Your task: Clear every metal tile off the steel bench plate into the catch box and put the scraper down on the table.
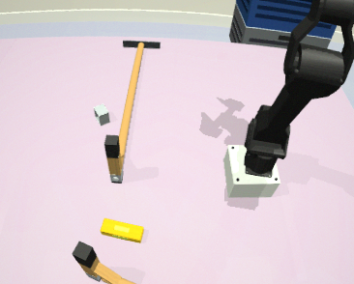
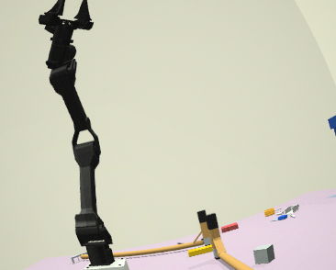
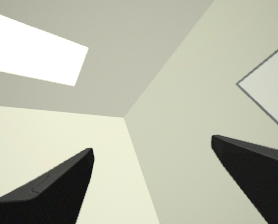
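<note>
My gripper (image 2: 72, 4) (image 3: 152, 142) is open and empty, raised high above the table with its fingers pointing up; it is out of frame in the top view. A long tool with a wooden handle (image 1: 132, 94) (image 2: 147, 252) lies on the pink table, with a wide black blade (image 1: 141, 44) at its far end and an upright black-topped grip (image 1: 112, 146) at its near end. A second wooden-handled tool (image 1: 113, 276) (image 2: 234, 261) is partly cut off at the frame edge. I cannot make out the steel plate, metal tiles or catch box in any view.
A yellow block (image 1: 122, 229) (image 2: 200, 251) lies between the two upright grips. A small grey block (image 1: 102, 114) sits left of the long handle. The exterior view also shows a grey cube (image 2: 263, 253), a red block (image 2: 229, 228) and small orange and blue items. A blue crate (image 1: 285, 14) stands behind.
</note>
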Robot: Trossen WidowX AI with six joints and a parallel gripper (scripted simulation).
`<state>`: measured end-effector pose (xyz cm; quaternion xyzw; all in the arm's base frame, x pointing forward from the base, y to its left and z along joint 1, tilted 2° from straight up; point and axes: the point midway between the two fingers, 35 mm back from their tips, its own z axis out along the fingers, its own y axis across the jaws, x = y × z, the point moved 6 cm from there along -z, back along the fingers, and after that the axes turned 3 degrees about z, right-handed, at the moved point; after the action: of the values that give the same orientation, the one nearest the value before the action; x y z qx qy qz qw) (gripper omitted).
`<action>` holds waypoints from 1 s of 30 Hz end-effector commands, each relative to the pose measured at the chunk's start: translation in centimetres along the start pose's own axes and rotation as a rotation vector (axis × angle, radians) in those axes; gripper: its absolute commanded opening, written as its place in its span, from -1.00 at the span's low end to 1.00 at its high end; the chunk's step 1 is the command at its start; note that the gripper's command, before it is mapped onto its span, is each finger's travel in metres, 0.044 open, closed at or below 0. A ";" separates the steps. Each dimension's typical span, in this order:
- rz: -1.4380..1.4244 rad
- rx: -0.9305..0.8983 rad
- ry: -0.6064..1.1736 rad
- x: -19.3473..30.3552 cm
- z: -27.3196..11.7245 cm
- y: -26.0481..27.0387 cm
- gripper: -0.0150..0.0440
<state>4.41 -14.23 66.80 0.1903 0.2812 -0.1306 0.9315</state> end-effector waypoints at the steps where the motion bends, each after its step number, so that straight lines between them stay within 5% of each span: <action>1: -0.002 0.056 0.022 0.9 -0.3 -0.6 1.00; 30: -0.103 0.470 0.516 11.3 -6.3 -5.0 1.00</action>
<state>8.56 -17.77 55.17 0.4025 0.4579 -0.1807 0.7718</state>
